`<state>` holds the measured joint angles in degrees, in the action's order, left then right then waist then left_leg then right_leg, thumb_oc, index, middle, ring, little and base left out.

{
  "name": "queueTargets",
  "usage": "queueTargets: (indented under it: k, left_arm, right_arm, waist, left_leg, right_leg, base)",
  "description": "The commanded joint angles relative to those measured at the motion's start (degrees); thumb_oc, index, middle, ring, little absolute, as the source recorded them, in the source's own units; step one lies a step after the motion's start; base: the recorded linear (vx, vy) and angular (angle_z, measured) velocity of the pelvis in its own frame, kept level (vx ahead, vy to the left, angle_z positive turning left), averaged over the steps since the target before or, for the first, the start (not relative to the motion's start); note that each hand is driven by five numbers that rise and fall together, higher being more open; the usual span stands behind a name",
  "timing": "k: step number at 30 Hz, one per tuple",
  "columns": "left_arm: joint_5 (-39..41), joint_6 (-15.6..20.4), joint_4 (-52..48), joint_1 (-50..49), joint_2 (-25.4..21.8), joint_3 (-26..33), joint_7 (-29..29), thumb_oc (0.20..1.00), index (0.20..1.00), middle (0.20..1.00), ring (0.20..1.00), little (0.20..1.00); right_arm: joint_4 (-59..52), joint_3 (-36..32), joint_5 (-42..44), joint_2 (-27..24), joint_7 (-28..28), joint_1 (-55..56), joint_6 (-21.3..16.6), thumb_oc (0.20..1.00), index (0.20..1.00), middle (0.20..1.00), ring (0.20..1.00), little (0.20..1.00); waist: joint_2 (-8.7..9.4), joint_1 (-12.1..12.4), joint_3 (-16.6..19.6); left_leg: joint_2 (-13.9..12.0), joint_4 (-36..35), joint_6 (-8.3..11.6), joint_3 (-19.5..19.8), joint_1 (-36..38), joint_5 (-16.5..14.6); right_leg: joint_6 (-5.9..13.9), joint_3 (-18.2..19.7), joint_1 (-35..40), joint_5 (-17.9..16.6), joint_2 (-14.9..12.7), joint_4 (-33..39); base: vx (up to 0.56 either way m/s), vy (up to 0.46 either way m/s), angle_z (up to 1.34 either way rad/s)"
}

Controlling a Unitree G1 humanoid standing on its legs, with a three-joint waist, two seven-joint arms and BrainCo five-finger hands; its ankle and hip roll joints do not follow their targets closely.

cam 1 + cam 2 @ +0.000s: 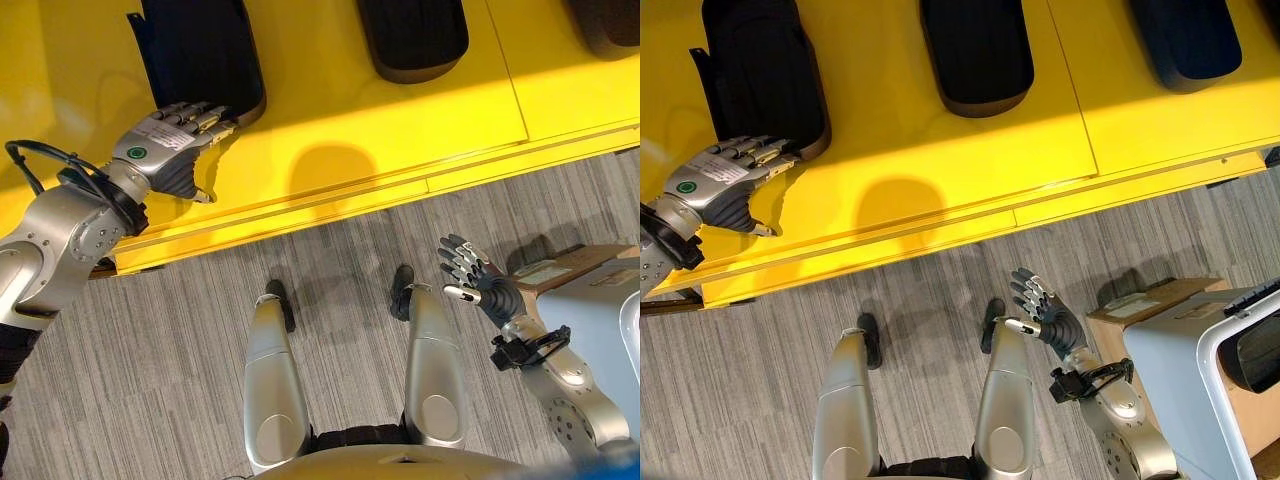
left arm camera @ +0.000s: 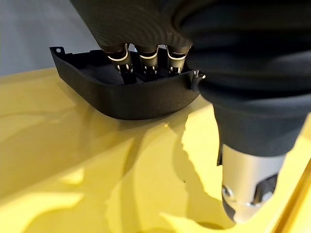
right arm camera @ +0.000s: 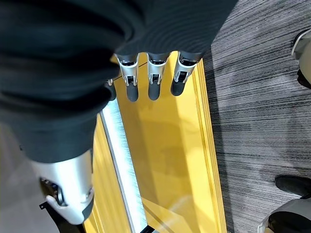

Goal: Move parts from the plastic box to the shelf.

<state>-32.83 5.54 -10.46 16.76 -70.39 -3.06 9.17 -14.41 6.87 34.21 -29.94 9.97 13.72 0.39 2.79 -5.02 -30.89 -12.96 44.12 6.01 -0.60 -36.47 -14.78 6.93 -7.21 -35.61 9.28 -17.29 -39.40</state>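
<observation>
Four dark parts (image 1: 975,55) are seen laid on the yellow shelf (image 1: 940,170), the leftmost part (image 1: 205,55) touched by the straight fingers of the left hand (image 1: 165,140), while the right hand (image 1: 475,275) is held relaxed and empty near the plastic box (image 1: 1185,370), where further parts are judged to remain.

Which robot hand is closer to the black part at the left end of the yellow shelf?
Left. The left hand has its fingertips resting on the near end of the black part on the shelf. The right hand hangs open over the floor, well away from it.
</observation>
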Motion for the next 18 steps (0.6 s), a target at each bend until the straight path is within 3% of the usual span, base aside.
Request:
queueTargets:
  k: [1, 2, 4, 5, 9, 11, 12, 13, 18]
  left_arm:
    - [-1.79, 0.36, -2.86, -3.24, -2.11, 3.68, 0.98, 1.000, 1.000, 1.000, 1.000, 1.000]
    - [-1.79, 0.36, -2.91, -3.32, -2.11, 3.78, 0.97, 1.000, 1.000, 1.000, 1.000, 1.000]
    - [-2.08, 0.36, -3.22, -4.39, -2.21, 4.79, 1.15, 1.000, 1.000, 1.000, 1.000, 1.000]
    - [-2.08, 0.35, -3.26, -4.46, -2.22, 4.87, 1.14, 1.000, 1.000, 1.000, 1.000, 1.000]
    - [-1.48, 0.36, -3.38, -4.49, -1.94, 6.08, 0.31, 1.000, 1.000, 1.000, 1.000, 1.000]
    - [0.57, 0.46, -3.46, -2.51, -1.89, 8.14, -2.52, 1.000, 1.000, 1.000, 1.000, 1.000]
    - [0.63, 0.47, -3.49, -2.47, -1.94, 8.20, -2.56, 1.000, 1.000, 1.000, 1.000, 1.000]
    - [0.91, 0.45, -3.39, -1.70, -2.13, 8.96, -4.05, 1.000, 1.000, 1.000, 1.000, 1.000]
    - [2.39, 1.11, -5.02, 3.14, -5.35, 10.95, -8.21, 1.000, 1.000, 1.000, 1.000, 1.000]
  right_arm:
    - [-3.10, -4.10, 1.26, -0.31, 0.70, 1.52, -1.74, 1.000, 1.000, 1.000, 1.000, 1.000]
    - [-3.13, -4.09, 1.26, -0.31, 0.69, 1.52, -1.77, 1.000, 1.000, 1.000, 1.000, 1.000]
    - [-3.11, -4.08, 1.21, -0.23, 0.83, 1.43, -1.62, 1.000, 1.000, 1.000, 1.000, 1.000]
    - [-3.14, -4.08, 1.21, -0.23, 0.83, 1.43, -1.64, 1.000, 1.000, 1.000, 1.000, 1.000]
    - [-3.14, -4.20, 1.22, -0.25, 0.69, 1.32, -1.75, 1.000, 1.000, 1.000, 1.000, 1.000]
    - [-2.84, -4.53, 1.17, -0.04, 0.62, 1.10, -2.06, 1.000, 1.000, 1.000, 1.000, 1.000]
    - [-2.85, -4.57, 1.17, -0.01, 0.62, 1.04, -2.09, 1.000, 1.000, 1.000, 1.000, 1.000]
    - [-2.78, -4.56, 1.15, 0.14, 0.49, 1.05, -2.39, 1.000, 1.000, 1.000, 1.000, 1.000]
    - [-2.57, -4.75, 1.18, -0.14, 0.54, 1.38, -3.11, 1.000, 1.000, 1.000, 1.000, 1.000]
  waist:
    - [0.05, 0.54, 2.38]
    - [0.06, 0.54, 2.10]
    - [-0.02, 0.58, 2.34]
    - [0.00, 0.59, 2.05]
    - [0.00, 0.56, 2.38]
    - [-0.08, 0.55, 2.43]
    - [-0.07, 0.56, 2.13]
    - [-0.10, 0.57, 2.55]
    - [-0.50, 0.67, 3.10]
  left_leg:
    - [-3.06, -5.06, 1.80, 1.36, -1.07, 6.24]
    - [-2.92, -5.24, 1.44, 1.26, -1.58, 7.54]
    - [-3.10, -5.06, 1.81, 1.27, -1.08, 6.22]
    - [-2.96, -5.23, 1.45, 1.18, -1.59, 7.52]
    - [-3.11, -5.00, 1.86, 1.21, -1.09, 6.24]
    - [-3.11, -4.80, 1.90, 1.20, -1.13, 6.06]
    - [-2.94, -5.12, 1.49, 1.11, -1.71, 7.58]
    - [-3.08, -4.96, 1.92, 1.22, -1.14, 6.16]
    - [-3.05, -5.15, 1.95, 1.23, -1.10, 6.28]
  right_leg:
    - [2.77, 2.25, 8.34, -0.44, -4.22, 3.62]
    - [2.46, 2.17, 7.87, -1.54, -4.29, 3.88]
    - [2.76, 2.32, 8.27, -0.44, -4.23, 3.57]
    - [2.45, 2.23, 7.81, -1.54, -4.30, 3.83]
    - [2.75, 2.27, 8.30, -0.48, -4.27, 3.49]
    - [2.72, 2.23, 8.41, -0.25, -4.28, 3.30]
    - [2.39, 2.13, 7.88, -1.54, -4.35, 3.67]
    - [2.75, 2.18, 8.47, -0.30, -4.32, 3.42]
    - [2.86, 2.17, 8.35, -0.19, -4.43, 3.34]
  base:
    - [-0.09, 0.010, -0.04]
    - [0.00, 0.002, -0.06]
    - [0.00, 0.000, 0.00]
    - [0.00, 0.000, 0.00]
    - [0.04, -0.003, 0.00]
    - [-0.04, 0.011, 0.00]
    - [0.00, 0.000, 0.00]
    - [0.00, 0.000, 0.00]
    - [0.02, -0.003, 0.00]
